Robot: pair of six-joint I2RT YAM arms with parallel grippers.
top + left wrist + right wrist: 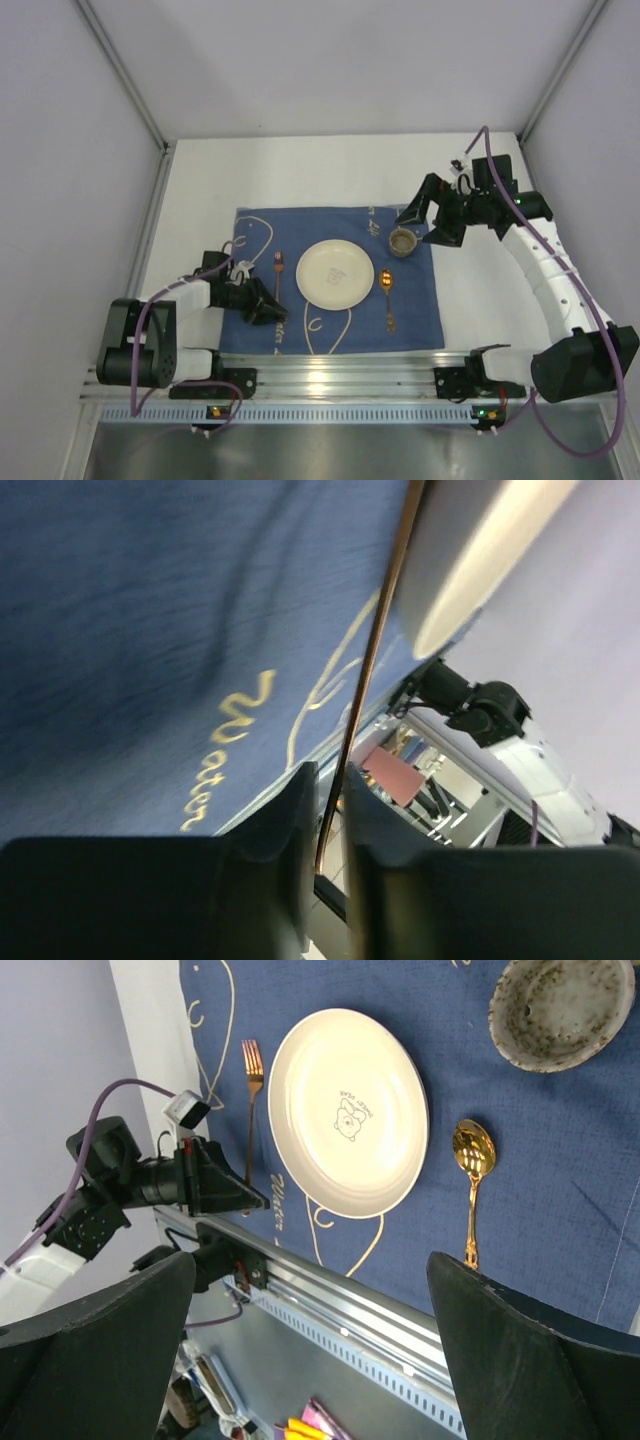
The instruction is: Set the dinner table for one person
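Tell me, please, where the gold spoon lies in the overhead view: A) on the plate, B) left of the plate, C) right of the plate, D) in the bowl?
C: the spoon lies on the cloth just right of the plate, the fork on its left.

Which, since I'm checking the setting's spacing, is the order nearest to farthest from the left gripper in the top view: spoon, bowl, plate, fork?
1. Fork, at the left gripper, on the left.
2. Plate, centre of cloth.
3. Spoon, right of plate.
4. Bowl, far right.
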